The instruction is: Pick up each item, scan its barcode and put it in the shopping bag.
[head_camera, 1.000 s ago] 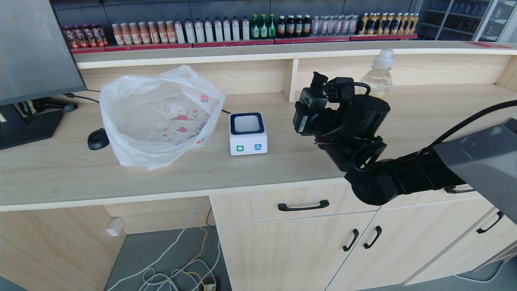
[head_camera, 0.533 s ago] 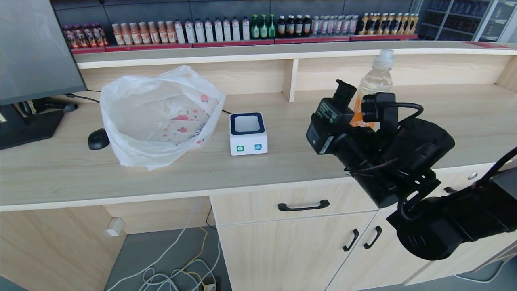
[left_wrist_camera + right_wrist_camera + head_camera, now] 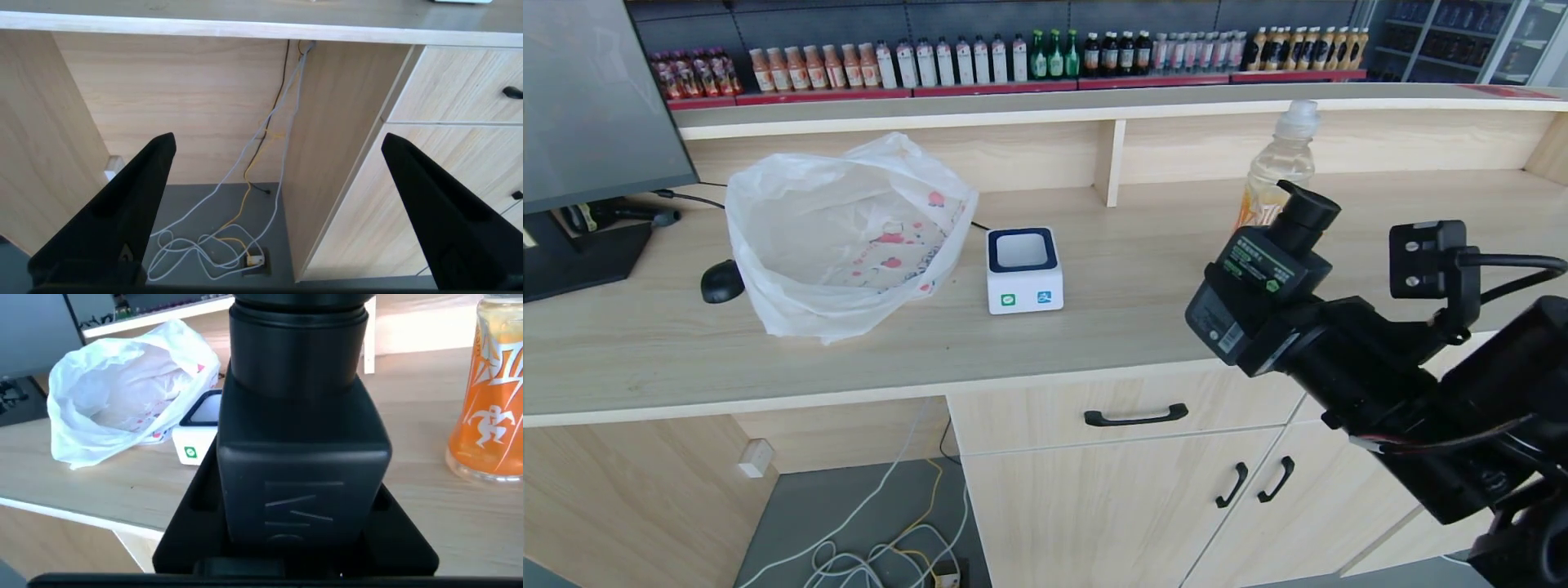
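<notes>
My right gripper (image 3: 1311,347) is shut on a black bottle (image 3: 1262,278) with a round black cap and a green-marked label. It holds the bottle tilted above the counter's front edge, right of the white scanner (image 3: 1023,269). In the right wrist view the black bottle (image 3: 298,449) stands between the fingers, with the scanner (image 3: 200,429) and the white shopping bag (image 3: 122,392) beyond. The shopping bag (image 3: 841,237) stands open left of the scanner. An orange drink bottle (image 3: 1278,167) stands upright at the back right. My left gripper (image 3: 278,143) is open in front of the counter.
A black mouse (image 3: 721,282) lies left of the bag, beside a monitor (image 3: 596,98) on its stand. A wooden divider (image 3: 1109,159) rises behind the scanner. Drawers and cabinet doors (image 3: 1135,416) sit under the counter; cables (image 3: 237,212) lie on the floor.
My right arm has swung right and toward the counter's front edge with the black bottle, uncovering the orange drink bottle behind it.
</notes>
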